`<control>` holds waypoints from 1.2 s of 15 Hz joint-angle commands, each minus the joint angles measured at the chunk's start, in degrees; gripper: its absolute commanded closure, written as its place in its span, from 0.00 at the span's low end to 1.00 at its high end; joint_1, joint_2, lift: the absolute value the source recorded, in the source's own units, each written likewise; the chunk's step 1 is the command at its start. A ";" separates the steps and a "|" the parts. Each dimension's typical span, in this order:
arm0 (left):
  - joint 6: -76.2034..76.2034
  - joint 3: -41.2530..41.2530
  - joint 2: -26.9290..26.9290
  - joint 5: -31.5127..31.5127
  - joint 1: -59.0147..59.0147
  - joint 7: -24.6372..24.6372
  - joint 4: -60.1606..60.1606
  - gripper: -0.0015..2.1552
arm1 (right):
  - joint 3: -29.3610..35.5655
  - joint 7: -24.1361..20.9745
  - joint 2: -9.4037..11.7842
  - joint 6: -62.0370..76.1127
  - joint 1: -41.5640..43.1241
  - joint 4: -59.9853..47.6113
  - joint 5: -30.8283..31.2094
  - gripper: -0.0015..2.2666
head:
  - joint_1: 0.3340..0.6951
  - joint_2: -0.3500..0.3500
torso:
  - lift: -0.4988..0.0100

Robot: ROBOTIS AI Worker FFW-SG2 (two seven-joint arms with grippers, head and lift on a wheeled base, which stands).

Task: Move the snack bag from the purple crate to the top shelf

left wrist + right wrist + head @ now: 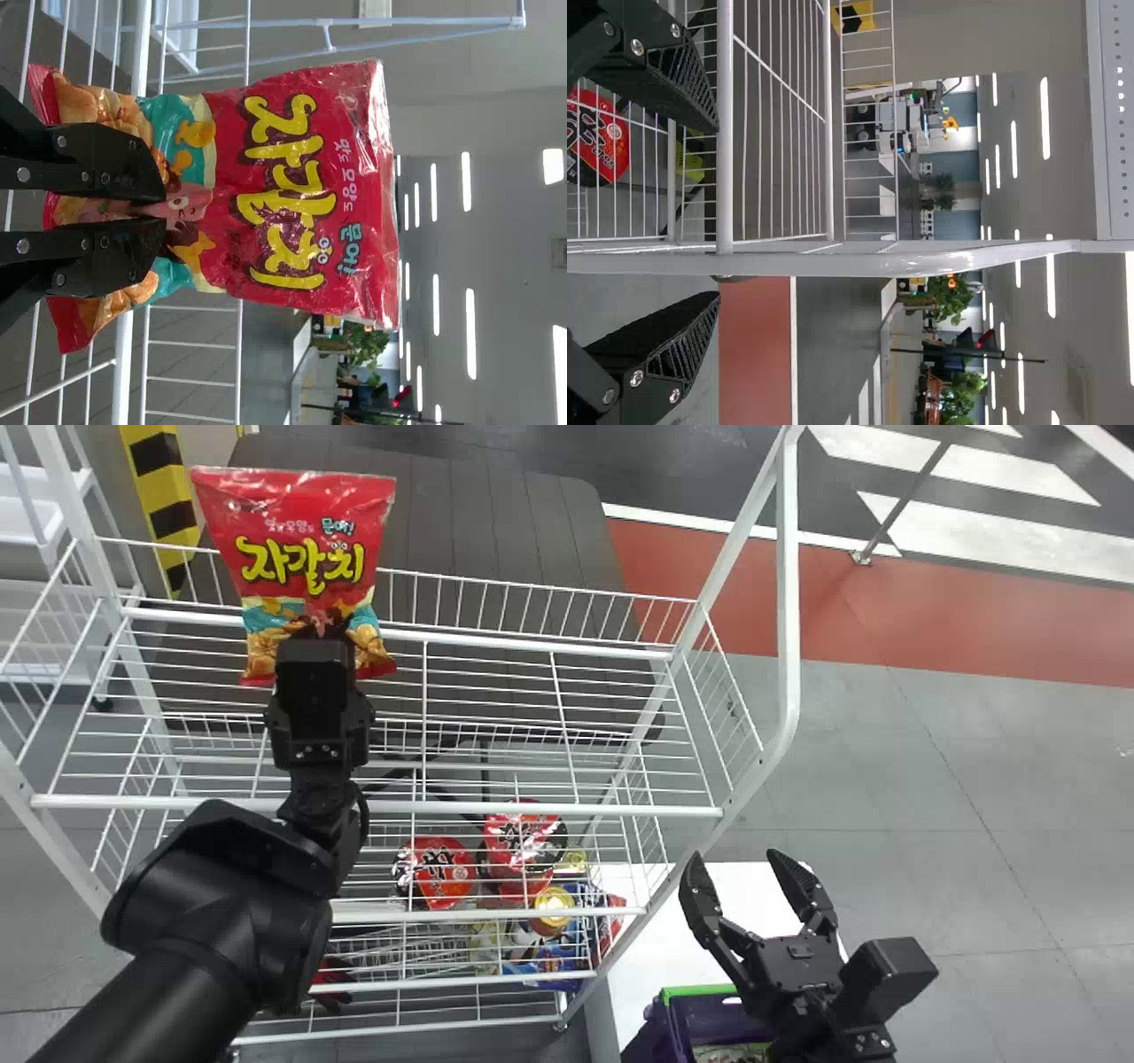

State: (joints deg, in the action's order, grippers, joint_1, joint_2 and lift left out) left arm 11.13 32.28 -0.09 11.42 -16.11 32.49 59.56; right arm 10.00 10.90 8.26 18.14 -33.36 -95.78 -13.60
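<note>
Your left claw (162, 210) grips the snack bag (297, 549) at ten o'clock; releasing beyond the rear rail (532, 645) could drop it. Right claw (735, 857), four o'clock: wide.

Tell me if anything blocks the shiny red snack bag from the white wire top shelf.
Nothing visible stands between the red snack bag, held upright by the left gripper, and the white wire top shelf. The shelf's raised back rail passes behind the bag in the head view; how near is unclear.
</note>
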 commanded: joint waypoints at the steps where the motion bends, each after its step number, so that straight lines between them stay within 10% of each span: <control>1: 1.21 0.24 0.24 -1.05 1.43 1.00 0.65 0.46 | -0.07 0.00 0.09 0.00 0.32 0.34 0.15 0.08 | 1.00 0.10 | 0.98; 18: 0.69 -11.45 -2.46 -9.84 5.92 -4.28 8.29 0.46 | -1.56 -0.44 -0.26 0.00 1.11 1.30 2.17 0.08 | 1.00 0.19 | 0.98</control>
State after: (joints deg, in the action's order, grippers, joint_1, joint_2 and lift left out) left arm 10.17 22.52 -1.76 1.58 -10.66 28.80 67.91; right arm 8.66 10.50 8.05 18.14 -32.34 -94.48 -11.65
